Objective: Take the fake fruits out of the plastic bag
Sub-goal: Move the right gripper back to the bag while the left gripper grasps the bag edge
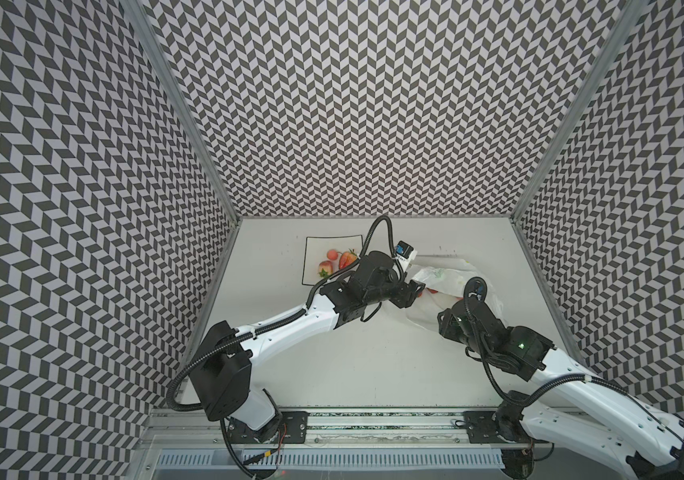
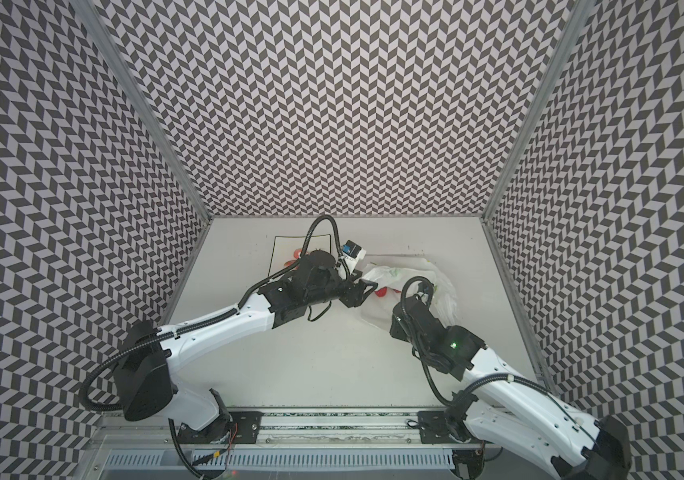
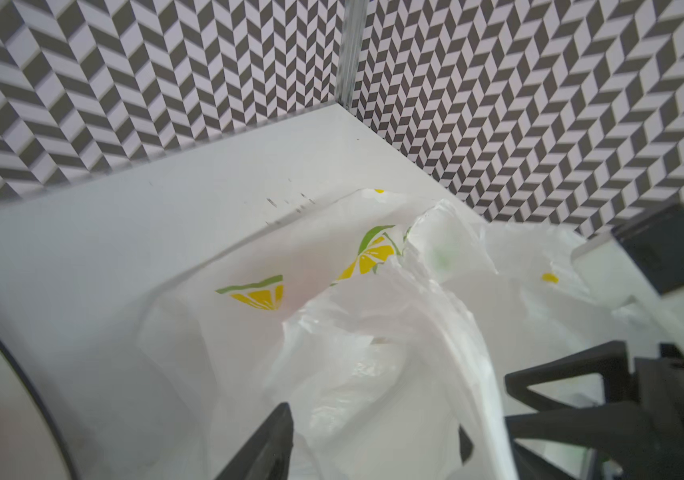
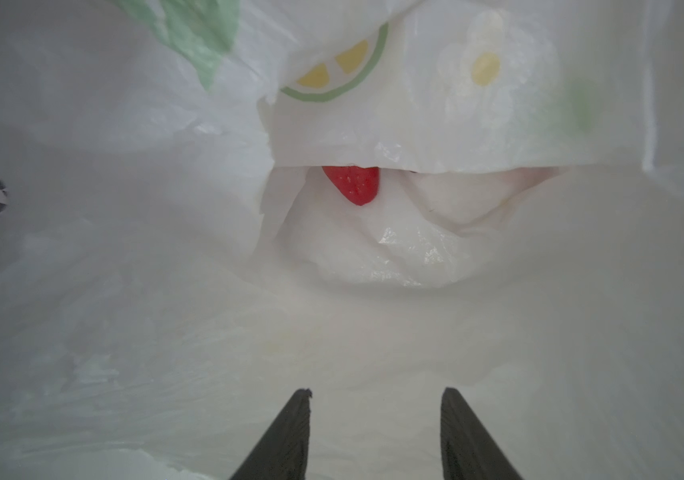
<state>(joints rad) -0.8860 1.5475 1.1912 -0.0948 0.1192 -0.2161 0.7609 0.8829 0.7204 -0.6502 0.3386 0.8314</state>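
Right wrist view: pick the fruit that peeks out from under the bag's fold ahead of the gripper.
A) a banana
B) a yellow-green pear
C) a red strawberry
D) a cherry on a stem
C: a red strawberry shows its tip under a fold of the plastic bag, ahead of the right gripper, whose jaws stand apart and hold nothing.

The bag (image 3: 373,332) is thin, crinkly translucent white plastic, glossy on creases. The strawberry (image 4: 354,185) inside is glossy, pitted red. The bench (image 1: 373,353) is smooth matt white. The right tool (image 4: 376,395) is matt black. The far-left post (image 1: 189,124) is dull metal.
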